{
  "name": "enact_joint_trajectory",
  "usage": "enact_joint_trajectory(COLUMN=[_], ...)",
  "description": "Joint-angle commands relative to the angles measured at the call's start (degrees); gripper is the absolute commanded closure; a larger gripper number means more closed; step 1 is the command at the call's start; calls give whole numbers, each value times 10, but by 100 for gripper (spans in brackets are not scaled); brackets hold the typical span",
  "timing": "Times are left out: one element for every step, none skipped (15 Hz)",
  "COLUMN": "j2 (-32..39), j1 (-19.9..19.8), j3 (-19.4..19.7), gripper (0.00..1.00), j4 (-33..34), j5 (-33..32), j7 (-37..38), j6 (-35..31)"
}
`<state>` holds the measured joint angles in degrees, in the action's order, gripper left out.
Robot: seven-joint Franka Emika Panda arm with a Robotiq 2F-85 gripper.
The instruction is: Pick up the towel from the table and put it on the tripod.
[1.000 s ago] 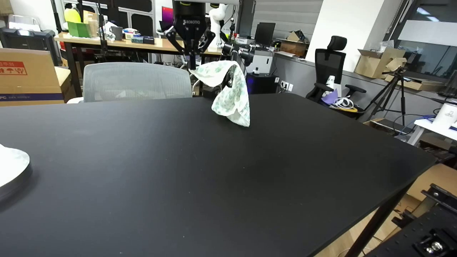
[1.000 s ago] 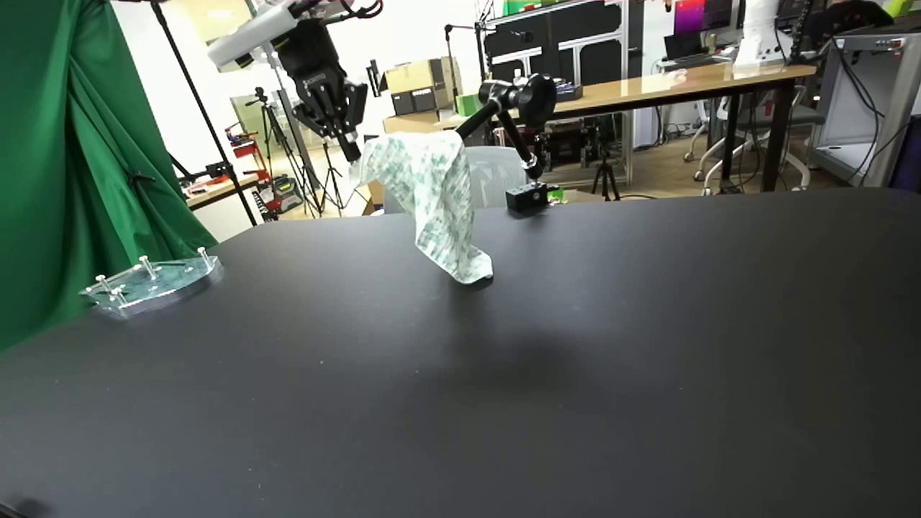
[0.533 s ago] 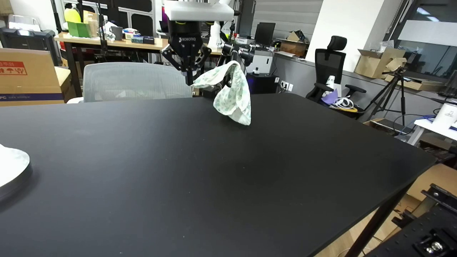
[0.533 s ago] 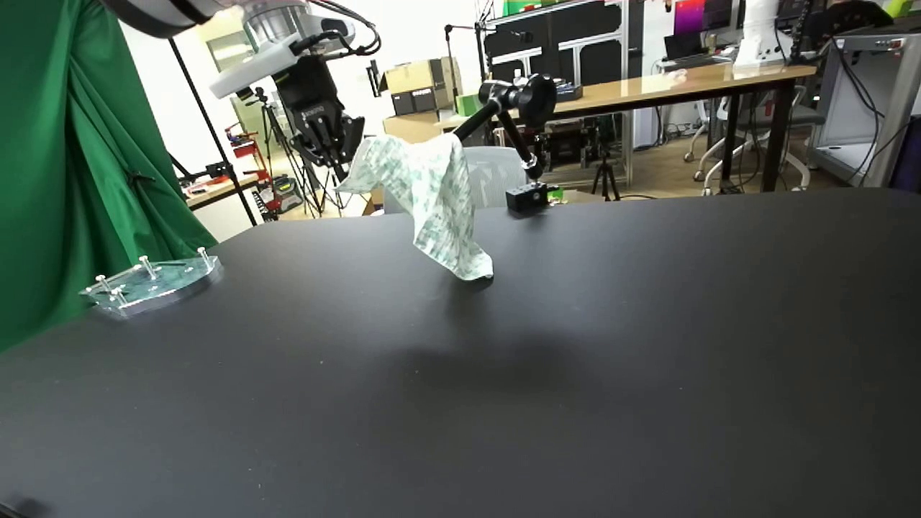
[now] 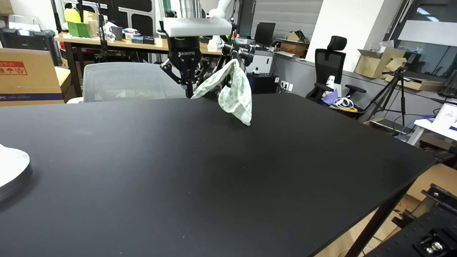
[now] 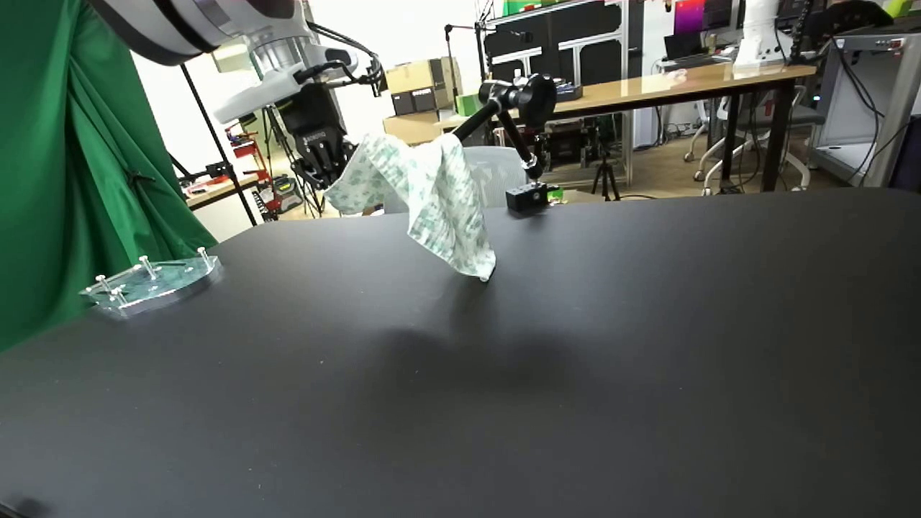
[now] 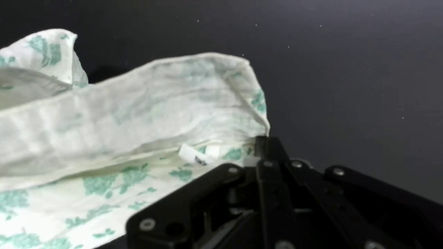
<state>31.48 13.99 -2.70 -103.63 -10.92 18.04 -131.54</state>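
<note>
One broad, flat, black bench [image 5: 160, 178] carries the work and shows in both exterior views. My white and grey jointed arm [image 6: 140, 25] reaches in from the upper left in an exterior view. A grey mesh chair back [image 5: 132, 82] stands behind the bench.

The thin, white, green-printed cloth towel [image 6: 439, 194] is partly suspended above the bench. Its middle lies over the upper part of a black jointed stand [image 6: 536, 102], and one corner hangs low over the bench. Whether that corner touches the surface, I cannot tell. The stand rests on a square base at the bench edge; its round head projects beside the towel, uncovered.

A clear, curved-edged plate [image 6: 169, 279] with upright silver bolts [image 6: 148, 268] lies on the bench, well apart from the towel.

My black two-fingered tool [image 7: 267, 147] points downward above the bench, near the stand. Its fingers are together, clamped on one corner of the towel; in the wrist view the folded cloth runs directly to the tips.

A small white tag [image 7: 193, 155] lies against the cloth, near the tips. Its dark print is too blurred to read.
</note>
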Motion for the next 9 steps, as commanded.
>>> enact_joint_trajectory(j2=[3,2,1,0,-1,-1,-2,-2,-3], j1=[1,1,1,0,0,0,0,0,0], j3=[0,0,0,-1,-1,-2,-2,-3,-3], gripper=[73,68,60,54,48,40,34,27,20], j4=[8,8,7,6,5,5,5,5,4], j5=[15,17,19,20,20,20,21,21,21], j7=[-8,-9,-11,-13,-15,-18,-20,-21,-23], j6=[22,25,28,28,29,29,30,31,32])
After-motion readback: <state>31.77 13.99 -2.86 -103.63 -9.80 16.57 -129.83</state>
